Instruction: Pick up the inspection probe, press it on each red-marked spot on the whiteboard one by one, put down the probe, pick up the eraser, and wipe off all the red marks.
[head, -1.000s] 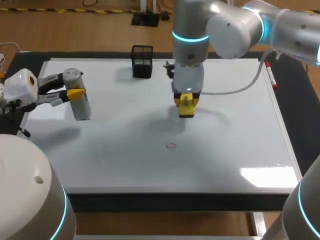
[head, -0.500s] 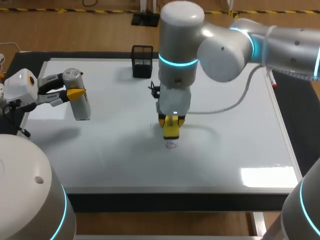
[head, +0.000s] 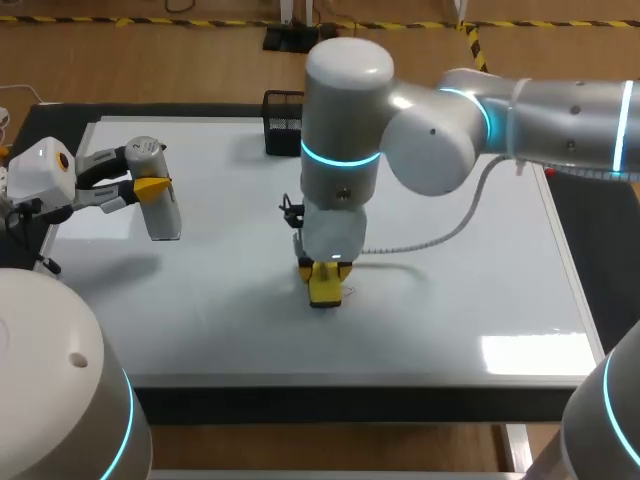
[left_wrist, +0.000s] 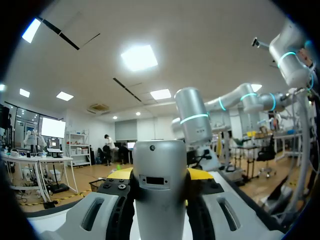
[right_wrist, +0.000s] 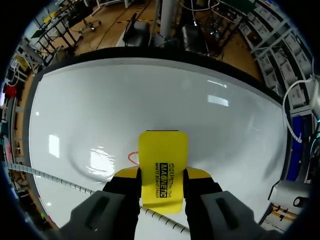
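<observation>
**Wiping step: eraser brought to the red mark**

Head view: the right arm enters from the upper right and reaches past the middle. Its right gripper (head: 325, 283) points straight down at lower centre, with the yellow eraser (head: 324, 290) pinched between its fingers, at or just above the whiteboard (head: 480, 250). At far left, the left gripper (head: 150, 188) is clamped on the silver probe (head: 163, 212), which is held off the board and not set down. A black mesh holder (head: 283, 112) stands at upper centre.

Left wrist view: the probe (left_wrist: 160, 190) fills the gap between the fingers and is gripped from both sides.

Right wrist view: the right gripper (right_wrist: 162, 175) squeezes the eraser (right_wrist: 163, 162) from both sides. A red mark (right_wrist: 132, 158) — a small loop — lies on the whiteboard (right_wrist: 150, 95) just beside the eraser's edge and is partly hidden by it.

The step in hand appears to be the wiping. The next move likely calls for pressing the eraser flat and sweeping it sideways across the loop — firmly enough to lift the ink.
</observation>
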